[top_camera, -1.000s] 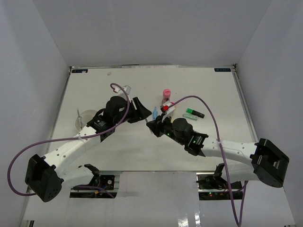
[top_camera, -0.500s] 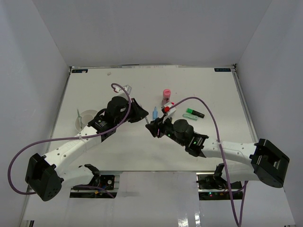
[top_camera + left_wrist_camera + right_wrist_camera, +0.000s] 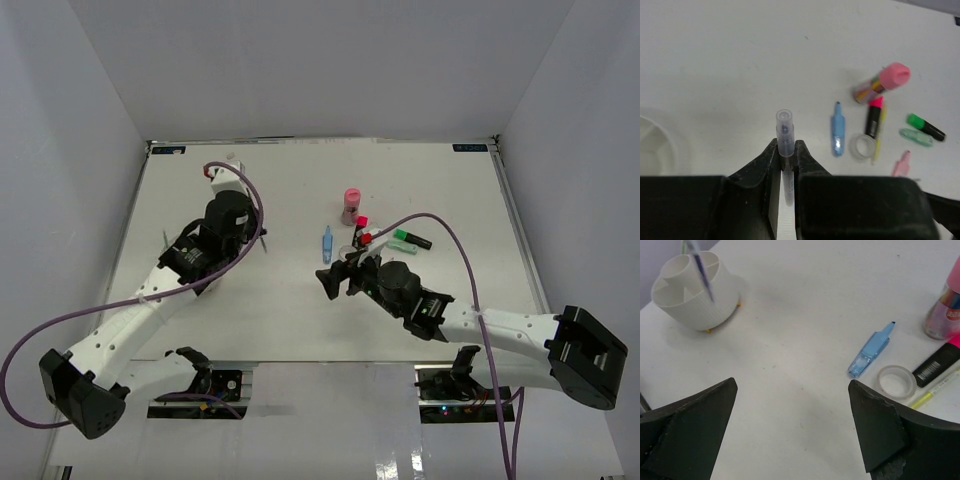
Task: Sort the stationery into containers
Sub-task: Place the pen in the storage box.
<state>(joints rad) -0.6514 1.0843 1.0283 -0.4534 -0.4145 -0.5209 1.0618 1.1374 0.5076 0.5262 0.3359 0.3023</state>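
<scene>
Left wrist view: the left gripper point(image 3: 785, 145) is clamped on a clear pen point(image 3: 784, 120), whose see-through plastic barrel with a stepped round end sticks out past the black fingertips, above the table point(image 3: 730, 50).
Right gripper point(image 3: 792, 382): jaws spread wide with nothing between them; the fingers point(image 3: 687, 430) are matt black and wedge-shaped.
Container: a white cup point(image 3: 700, 305), round, with fine vertical ribs on its wall, dividers splitting the inside into compartments, and small yellowish feet. It stands on the left part of the table, well apart from the loose items.
In the cup: a thin pen point(image 3: 702, 270) leaning in one compartment.
Loose stationery: grouped near the table's middle, right of the held pen.
Shapes: a stubby pink-capped cylinder point(image 3: 883, 82) with a clear body showing coloured contents; a flat translucent blue pen point(image 3: 871, 349) tapering to a point; a glossy clear tape roll point(image 3: 896, 381) lying flat just beside it; a red-capped black marker point(image 3: 873, 116); a thin yellow pen point(image 3: 879, 135); a green highlighter point(image 3: 925, 127) with a black end.
Writing: the marker carries a white barcode label; the cylinder's label has red print, too small to read.
</scene>
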